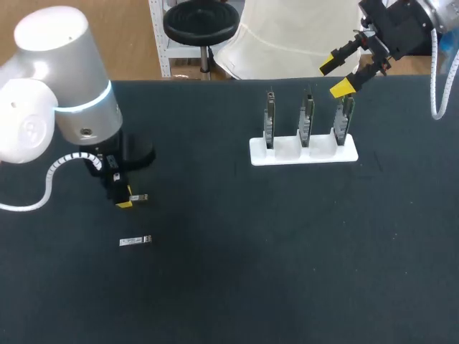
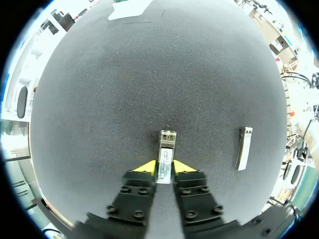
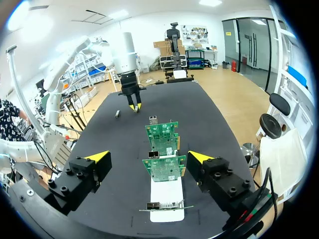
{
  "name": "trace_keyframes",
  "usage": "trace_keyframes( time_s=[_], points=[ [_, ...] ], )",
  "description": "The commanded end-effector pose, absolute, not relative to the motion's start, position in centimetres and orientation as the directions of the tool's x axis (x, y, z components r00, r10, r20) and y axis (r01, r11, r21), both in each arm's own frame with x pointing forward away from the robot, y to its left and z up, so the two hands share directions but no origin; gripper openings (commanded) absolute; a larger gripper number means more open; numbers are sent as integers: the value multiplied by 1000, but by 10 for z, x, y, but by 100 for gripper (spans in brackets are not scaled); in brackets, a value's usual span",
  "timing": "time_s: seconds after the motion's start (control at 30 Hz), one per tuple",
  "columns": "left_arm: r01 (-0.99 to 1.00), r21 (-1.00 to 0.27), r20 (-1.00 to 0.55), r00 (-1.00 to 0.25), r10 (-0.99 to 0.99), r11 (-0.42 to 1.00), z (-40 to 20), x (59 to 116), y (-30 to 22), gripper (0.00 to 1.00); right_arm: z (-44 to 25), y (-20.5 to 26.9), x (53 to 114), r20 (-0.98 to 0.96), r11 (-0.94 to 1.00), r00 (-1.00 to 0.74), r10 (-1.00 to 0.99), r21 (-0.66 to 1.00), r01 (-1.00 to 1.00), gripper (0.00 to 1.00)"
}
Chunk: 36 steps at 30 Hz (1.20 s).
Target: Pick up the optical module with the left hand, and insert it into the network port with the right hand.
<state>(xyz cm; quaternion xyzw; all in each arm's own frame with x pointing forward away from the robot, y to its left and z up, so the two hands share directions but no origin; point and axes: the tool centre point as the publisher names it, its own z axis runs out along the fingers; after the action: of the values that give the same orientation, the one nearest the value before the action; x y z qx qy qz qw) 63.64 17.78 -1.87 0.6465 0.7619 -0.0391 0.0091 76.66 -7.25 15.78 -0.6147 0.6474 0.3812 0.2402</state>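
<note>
We have the optical module (image 2: 166, 149), a slim silvery metal bar with a twin-socket nose, clamped in our left gripper (image 2: 165, 168) close over the matte black table (image 2: 149, 74), its rear hidden between the fingers (image 2: 143, 168); a second module (image 2: 243, 148) lies flat nearby; our right gripper (image 3: 148, 157) gapes over green circuit boards (image 3: 162, 134) in a white rack (image 3: 167, 201).

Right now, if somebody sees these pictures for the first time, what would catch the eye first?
The left gripper is shut on one optical module at the left side of the table, and a second module lies flat close by. Toward the far right, a white holder carries three upright circuit boards, with the open right gripper hovering near the rightmost one.
</note>
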Motion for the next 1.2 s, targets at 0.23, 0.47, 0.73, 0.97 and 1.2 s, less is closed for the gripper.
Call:
trace_keyframes(
  time_s=[0.23, 0.47, 0.73, 0.97, 1.2],
  points=[
    [982, -43, -106, -188, 976, 185, -12, 644, 168, 0, 157, -73, 765, -781, -45, -127, -611, 195, -980, 100],
    [956, -15, -182, -289, 940, 291, 6, 668, 153, 0, 157, -73, 765, -781, -45, -127, -611, 195, -980, 100],
    [916, -22, -403, -374, 835, 400, 46, 707, 131, 0, 157, -73, 765, -781, -45, -127, -611, 195, -980, 100],
    [887, -59, -579, -405, 708, 459, 86, 740, 104, 0, 157, -73, 765, -781, -45, -127, -611, 195, -980, 100],
    [892, -70, -768, -334, 547, 446, 137, 765, 56, 0, 157, -73, 765, -781, -45, -127, -611, 195, -980, 100]
  ],
)
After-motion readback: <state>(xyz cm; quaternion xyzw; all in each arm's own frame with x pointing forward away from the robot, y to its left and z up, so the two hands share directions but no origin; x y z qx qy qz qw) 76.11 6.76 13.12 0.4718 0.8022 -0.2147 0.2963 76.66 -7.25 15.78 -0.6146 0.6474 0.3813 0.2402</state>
